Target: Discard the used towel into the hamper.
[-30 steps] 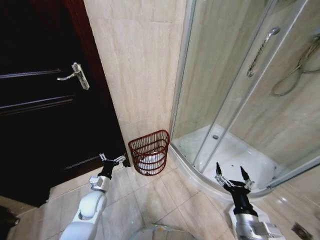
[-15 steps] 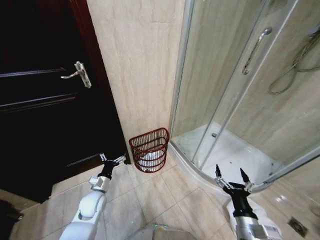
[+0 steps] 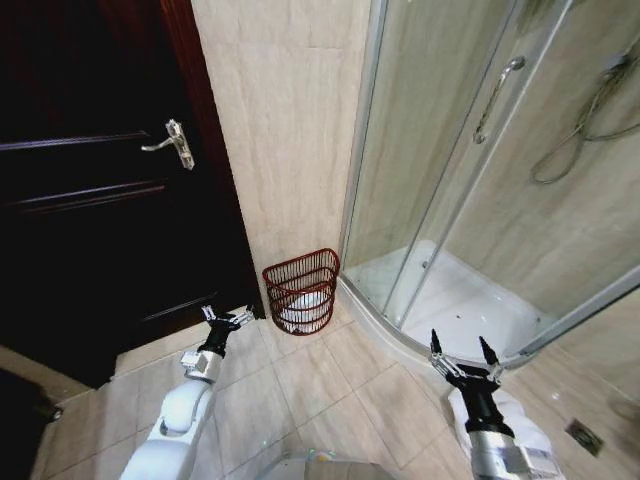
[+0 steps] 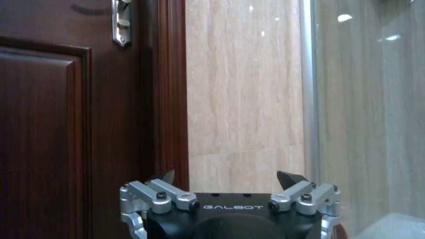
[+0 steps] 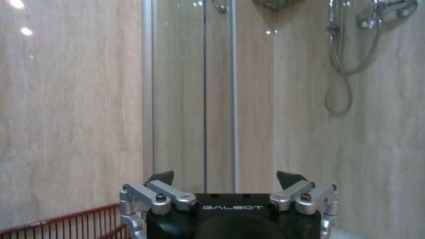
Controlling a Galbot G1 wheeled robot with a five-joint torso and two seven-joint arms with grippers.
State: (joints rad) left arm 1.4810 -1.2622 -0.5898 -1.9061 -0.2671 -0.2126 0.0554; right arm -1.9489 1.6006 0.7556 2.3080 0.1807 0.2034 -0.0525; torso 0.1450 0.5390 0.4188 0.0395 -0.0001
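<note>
Both end effectors, left end effector and right end effector, hang empty with fingers apart; the view has shifted, so the robot backs away. Hamper stands on the floor against the wall, holding something white, probably the towel.

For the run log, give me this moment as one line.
hamper: holds something white, by wall | left gripper: open, empty | right gripper: open, empty

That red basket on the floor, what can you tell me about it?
The hamper is a small dark reddish-brown wire basket, half-round, made of thin vertical bars and horizontal rings, open at the top. It stands upright on the tiled floor, its flat back against the beige wall, beside the shower enclosure's curved base. Something white lies inside. Neither gripper touches it.
</note>
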